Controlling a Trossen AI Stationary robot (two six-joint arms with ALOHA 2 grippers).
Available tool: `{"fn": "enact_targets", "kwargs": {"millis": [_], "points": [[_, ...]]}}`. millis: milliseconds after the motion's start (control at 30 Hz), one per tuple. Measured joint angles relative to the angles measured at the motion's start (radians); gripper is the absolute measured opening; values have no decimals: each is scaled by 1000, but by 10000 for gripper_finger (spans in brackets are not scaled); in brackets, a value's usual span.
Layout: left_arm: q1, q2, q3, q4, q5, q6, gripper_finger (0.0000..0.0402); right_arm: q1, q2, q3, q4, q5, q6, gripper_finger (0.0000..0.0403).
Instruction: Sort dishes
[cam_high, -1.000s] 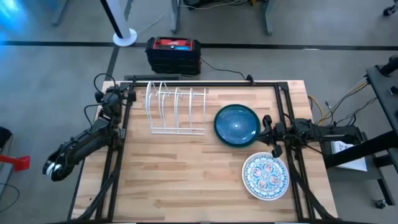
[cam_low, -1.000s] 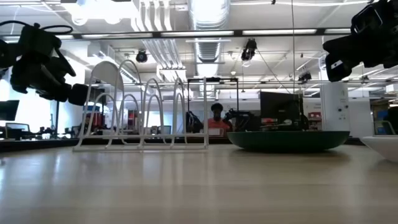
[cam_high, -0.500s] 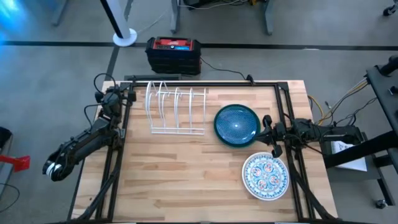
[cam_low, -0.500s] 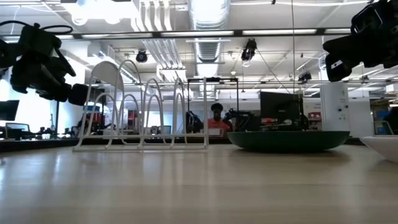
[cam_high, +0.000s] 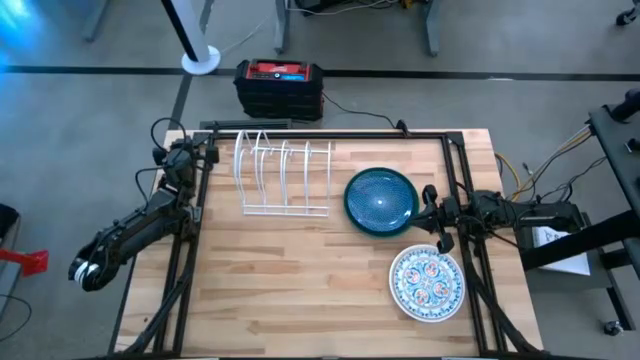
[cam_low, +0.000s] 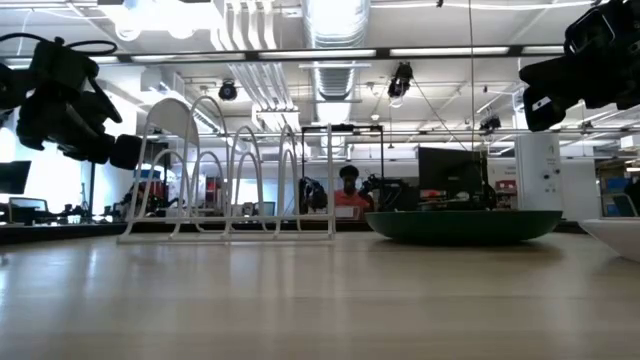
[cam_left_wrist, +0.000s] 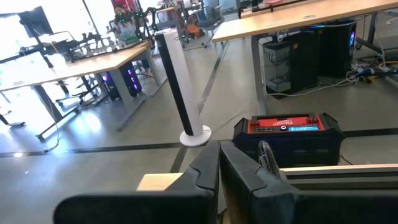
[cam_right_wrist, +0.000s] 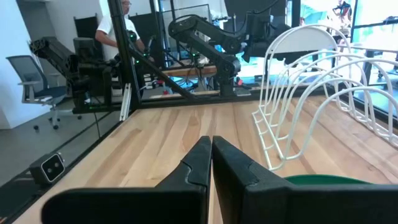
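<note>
A dark teal-blue plate (cam_high: 380, 201) lies flat on the wooden table, right of middle; in the low view the teal plate (cam_low: 465, 225) rests on its base. A white plate with a colourful floral pattern (cam_high: 427, 284) lies flat nearer the front right. A white wire rack (cam_high: 285, 178) stands at the far left with nothing in it. My right gripper (cam_high: 428, 203) hangs shut just right of the teal plate, above the table, pointing toward the rack (cam_right_wrist: 311, 93). My left gripper (cam_high: 183, 155) is shut over the table's far left corner, pointing past the far edge.
A red and black box (cam_high: 279, 88) and a white pole stand (cam_high: 200, 58) sit on the floor beyond the far edge. Black frame rails (cam_high: 330, 133) run along the table's far and side edges. Bare wood lies between the rack and the near edge. A person (cam_low: 348, 190) sits far behind.
</note>
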Motion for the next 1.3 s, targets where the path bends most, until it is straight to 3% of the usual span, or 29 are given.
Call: {"fn": "enact_targets", "kwargs": {"millis": [633, 833, 967, 1300], "points": [[0, 0, 0, 0, 0, 0, 2, 0, 0, 0, 0, 0, -1, 7], [0, 0, 0, 0, 0, 0, 2, 0, 0, 0, 15, 3, -277, 7], [0, 0, 0, 0, 0, 0, 2, 0, 0, 0, 12, 3, -379, 7], [0, 0, 0, 0, 0, 0, 2, 0, 0, 0, 12, 4, -284, 7]]}}
